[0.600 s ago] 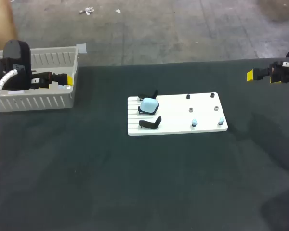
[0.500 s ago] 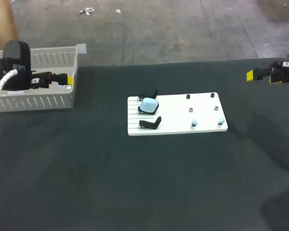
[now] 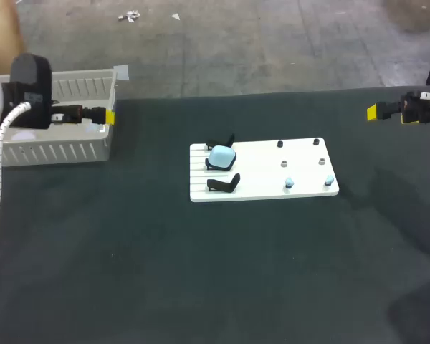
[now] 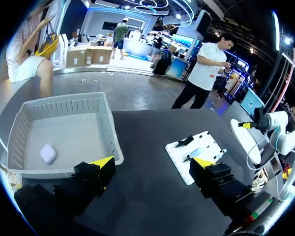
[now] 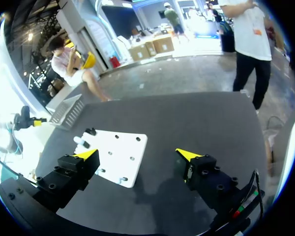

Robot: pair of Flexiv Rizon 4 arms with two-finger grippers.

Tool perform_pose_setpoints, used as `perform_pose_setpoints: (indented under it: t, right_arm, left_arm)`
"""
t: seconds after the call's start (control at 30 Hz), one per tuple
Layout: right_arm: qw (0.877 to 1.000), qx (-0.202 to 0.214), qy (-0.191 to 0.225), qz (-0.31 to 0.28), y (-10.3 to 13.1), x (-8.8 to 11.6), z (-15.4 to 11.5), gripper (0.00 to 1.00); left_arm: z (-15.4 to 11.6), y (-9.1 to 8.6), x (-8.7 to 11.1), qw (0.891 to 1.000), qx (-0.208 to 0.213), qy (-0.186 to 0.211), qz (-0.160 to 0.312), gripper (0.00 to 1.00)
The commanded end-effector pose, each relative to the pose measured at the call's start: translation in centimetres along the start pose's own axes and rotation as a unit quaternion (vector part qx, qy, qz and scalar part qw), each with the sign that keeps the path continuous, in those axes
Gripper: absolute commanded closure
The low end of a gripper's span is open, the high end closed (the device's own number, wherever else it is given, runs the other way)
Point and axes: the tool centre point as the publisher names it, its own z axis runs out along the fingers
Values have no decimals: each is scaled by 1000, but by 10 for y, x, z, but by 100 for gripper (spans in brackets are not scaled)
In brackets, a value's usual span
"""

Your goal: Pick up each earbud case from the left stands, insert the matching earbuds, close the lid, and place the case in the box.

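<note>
Now | risk: the glossy, rounded pale-blue earbud case point(image 3: 221, 157), on the black stands point(image 3: 226, 184) at the left of the flat white board point(image 3: 261, 172), could slip from a skewed pinch | our left gripper point(image 4: 153, 163), spread and empty, hung far left of the board by the ribbed white plastic box point(image 3: 57, 147) | our right gripper point(image 5: 138, 154), likewise open, waited right of it.

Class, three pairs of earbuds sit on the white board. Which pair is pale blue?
The earbuds in the row nearest the robot, by the board's near edge; the middle pair is grey, the far pair black.
</note>
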Motion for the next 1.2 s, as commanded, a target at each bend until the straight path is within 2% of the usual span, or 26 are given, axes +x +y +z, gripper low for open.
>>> perform_pose_setpoints:
  t: [0.03,0.07,0.1,0.13,0.17,0.2,0.23,0.3,0.33,0.37,0.4,0.43,0.47,0.5,0.53,0.63,0.77,0.8,0.9,0.97,1.2]
  right_arm:
    - [1000,-1,0,0,-1,0,1,0]
    - [1000,-1,0,0,-1,0,1,0]
    - [1000,-1,0,0,-1,0,1,0]
    - [1000,-1,0,0,-1,0,1,0]
    - [1000,-1,0,0,-1,0,1,0]
    - [1000,-1,0,0,-1,0,1,0]
    - [1000,-1,0,0,-1,0,1,0]
    - [1000,-1,0,0,-1,0,1,0]
    - [1000,-1,0,0,-1,0,1,0]
    - [1000,-1,0,0,-1,0,1,0]
    - [1000,-1,0,0,-1,0,1,0]
    - [1000,-1,0,0,-1,0,1,0]
    - [1000,-1,0,0,-1,0,1,0]
    - [1000,-1,0,0,-1,0,1,0]
    - [1000,-1,0,0,-1,0,1,0]
    - [1000,-1,0,0,-1,0,1,0]
    - [1000,-1,0,0,-1,0,1,0]
    - [1000,-1,0,0,-1,0,1,0]
    - [1000,-1,0,0,-1,0,1,0]
    - [1000,-1,0,0,-1,0,1,0]
    - [1000,-1,0,0,-1,0,1,0]
  left_arm:
    - [8,0,3,982,94,-84,142,0]
    - [7,-2,3,981,102,-88,141,0]
    - [8,-4,3,975,107,-90,173,0]
    - [7,-8,2,967,124,-110,194,0]
    - [7,-10,2,965,128,-104,203,0]
    - [8,-13,1,953,147,-119,238,0]
    - [7,-14,1,951,149,-127,239,0]
    - [9,-18,1,930,180,-153,282,0]
    - [10,-17,1,927,186,-151,287,0]
    - [11,-19,2,915,202,-156,312,0]
    - [12,-20,2,913,206,-161,314,0]
    - [13,-22,2,902,216,-163,336,0]
    - [13,-24,3,896,222,-167,346,0]
    - [14,-25,3,894,228,-163,350,0]
    - [14,-28,4,883,238,-169,367,0]
    - [16,-34,6,870,257,-169,387,0]
    - [21,-38,10,868,271,-161,385,0]
    - [21,-40,12,861,271,-161,399,0]
    - [22,-42,12,866,271,-147,394,0]
    - [23,-41,11,877,261,-126,384,0]
    - [23,-41,11,877,261,-126,384,0]
